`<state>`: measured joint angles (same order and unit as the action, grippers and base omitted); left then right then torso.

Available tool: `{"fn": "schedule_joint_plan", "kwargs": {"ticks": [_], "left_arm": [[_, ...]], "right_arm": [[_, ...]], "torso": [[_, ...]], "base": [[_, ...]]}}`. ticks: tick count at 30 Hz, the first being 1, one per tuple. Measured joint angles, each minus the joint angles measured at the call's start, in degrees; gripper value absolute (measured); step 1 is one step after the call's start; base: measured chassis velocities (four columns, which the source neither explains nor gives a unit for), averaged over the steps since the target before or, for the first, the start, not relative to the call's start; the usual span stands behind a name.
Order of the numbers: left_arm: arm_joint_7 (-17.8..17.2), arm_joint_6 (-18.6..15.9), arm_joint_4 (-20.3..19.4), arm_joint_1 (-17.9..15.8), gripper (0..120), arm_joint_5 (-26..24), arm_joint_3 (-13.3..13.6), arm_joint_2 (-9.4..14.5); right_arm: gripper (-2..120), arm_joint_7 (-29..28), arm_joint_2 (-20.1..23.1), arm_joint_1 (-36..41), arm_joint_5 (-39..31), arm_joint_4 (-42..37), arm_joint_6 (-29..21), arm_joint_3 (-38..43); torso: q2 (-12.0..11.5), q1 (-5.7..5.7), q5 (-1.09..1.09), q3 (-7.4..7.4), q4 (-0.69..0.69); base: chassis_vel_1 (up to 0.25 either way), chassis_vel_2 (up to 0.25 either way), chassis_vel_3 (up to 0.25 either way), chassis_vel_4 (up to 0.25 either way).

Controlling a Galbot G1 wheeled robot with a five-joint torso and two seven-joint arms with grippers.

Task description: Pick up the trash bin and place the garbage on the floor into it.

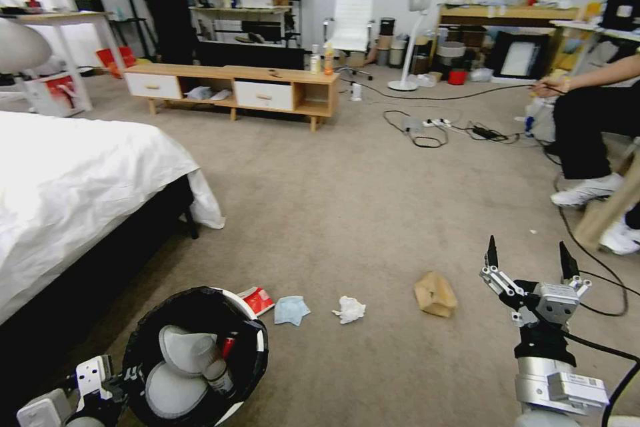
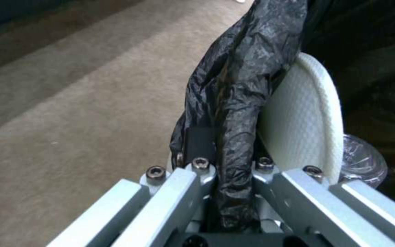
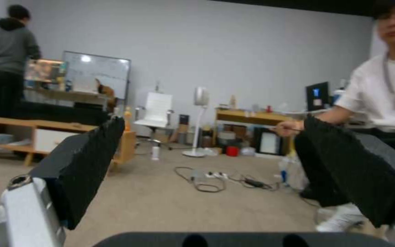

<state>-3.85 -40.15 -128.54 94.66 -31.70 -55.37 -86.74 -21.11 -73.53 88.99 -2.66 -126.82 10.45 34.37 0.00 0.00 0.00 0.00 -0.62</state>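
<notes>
The trash bin, white with a black liner, hangs low at my left, and my left gripper is shut on its rim. Up close, the left gripper pinches the black liner beside a white flap. A red can and a clear bottle lie inside. On the floor lie a red-white wrapper, a blue mask, a tissue wad and a brown paper bag. My right gripper hovers open, right of the bag.
A white bed borders the left. A low wooden cabinet stands at the back, with cables and a power strip to its right. A seated person's legs and a loose cable are at the right.
</notes>
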Motion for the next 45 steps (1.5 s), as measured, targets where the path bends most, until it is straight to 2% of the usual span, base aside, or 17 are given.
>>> {"fn": "schedule_joint_plan", "kwargs": {"ticks": [11,13,45], "left_arm": [[0.03,1.03,-0.67,1.07,2,0.43,-0.11,-0.26],[0.1,1.24,-0.73,1.18,2,0.53,-0.12,-0.3],[0.27,1.23,0.36,0.34,2,1.0,-0.28,-0.36]], "right_arm": [[100,0.56,0.14,0.18,0.02,0.05,0.53,0.08],[100,0.98,0.15,0.22,0.04,0.07,0.8,0.36],[100,3.58,-0.15,-0.29,-0.65,2.02,4.43,1.21]], "torso": [[0.0,0.0,0.0,0.0,0.01],[0.0,0.0,0.0,0.0,-0.03],[0.0,0.0,0.0,0.0,0.0]], "base": [[0.059,0.061,0.061,0.064],[0.0,0.0,0.0,0.0],[-0.004,0.005,0.004,-0.003]]}}
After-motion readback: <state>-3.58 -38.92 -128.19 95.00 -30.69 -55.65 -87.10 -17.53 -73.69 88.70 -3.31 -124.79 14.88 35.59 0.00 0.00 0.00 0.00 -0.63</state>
